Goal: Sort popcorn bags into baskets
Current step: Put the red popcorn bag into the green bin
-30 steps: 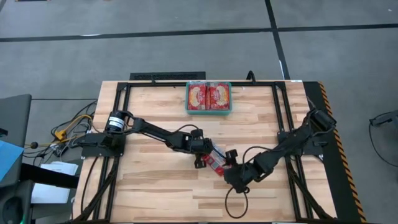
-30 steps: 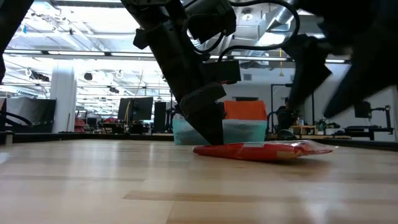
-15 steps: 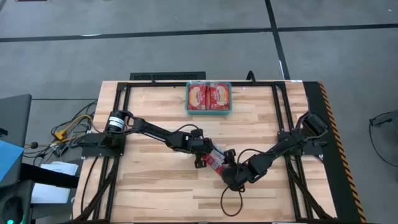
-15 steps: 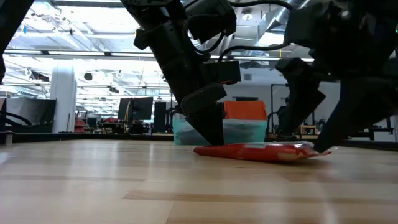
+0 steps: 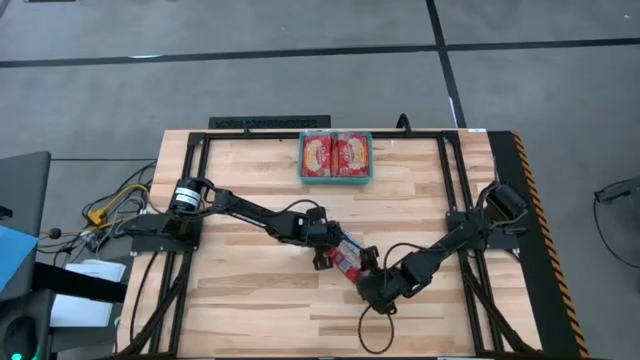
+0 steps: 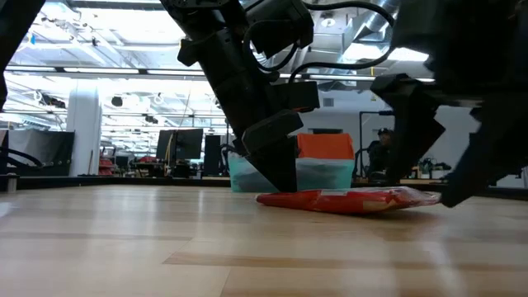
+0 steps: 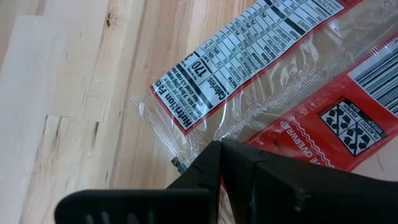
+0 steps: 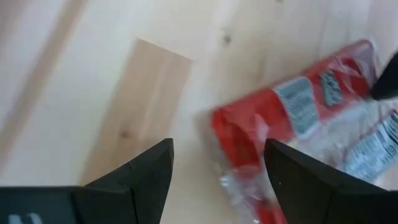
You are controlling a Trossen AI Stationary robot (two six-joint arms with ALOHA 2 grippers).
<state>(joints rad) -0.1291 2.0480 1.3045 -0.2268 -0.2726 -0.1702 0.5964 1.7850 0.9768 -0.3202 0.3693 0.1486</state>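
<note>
1. I've got one popcorn bag [image 5: 347,259] lying flat on the table [image 5: 250,180] at mid-table, back side up, nutrition panel showing in the left wrist view [image 7: 249,43].
2. My left gripper [image 5: 322,255] is down at the bag's far-left end; its fingers [image 7: 249,180] look closed together with their tip on the clear seam, though I can't tell whether they pinch the film.
3. My right gripper [image 5: 372,287] sits at the bag's other end, fingers [image 8: 140,177] spread apart, with the red end [image 8: 249,137] between and ahead of them, not touched.
4. The teal basket [image 5: 336,179] stands at the table's far edge, well apart from the bag.
5. Two squarish bags [image 5: 335,154] lie side by side in it, filling it.
6. In the low view the left arm stands in front of the basket [image 6: 322,175], partly hiding it.
7. A cable loops off the right arm onto the wood near the front edge [image 5: 375,325].
</note>
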